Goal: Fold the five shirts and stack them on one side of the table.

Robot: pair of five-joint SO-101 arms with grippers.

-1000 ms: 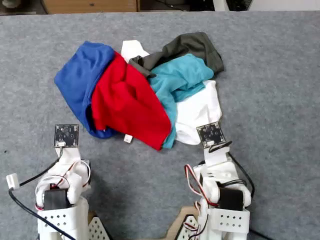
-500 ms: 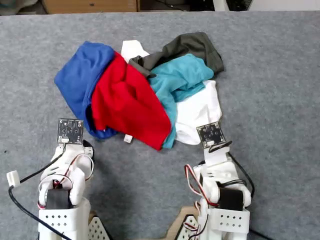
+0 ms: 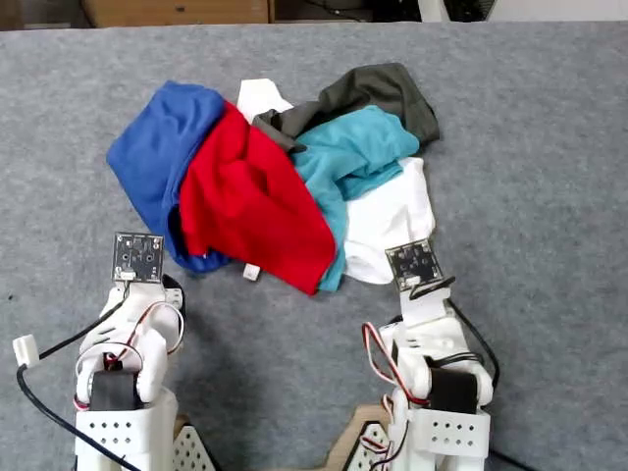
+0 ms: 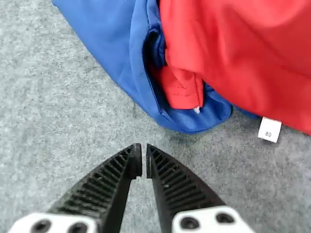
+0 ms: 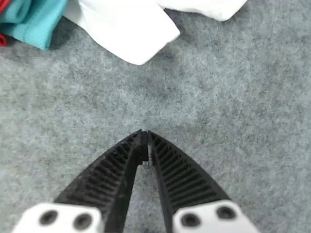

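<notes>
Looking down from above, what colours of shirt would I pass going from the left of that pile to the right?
blue shirt → red shirt → teal shirt. The white shirt and dark grey shirt spread across the others, so they have no clear place.

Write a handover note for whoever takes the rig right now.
Left gripper: fingers shut, empty, above the table close to the edge of the blue shirt.
Right gripper: fingers shut, empty, close to the white shirt.
The red shirt, teal shirt and dark grey shirt lie with those two in one overlapping, unfolded heap.
Done: nothing.
Left: fold all five, stack on one side.
</notes>
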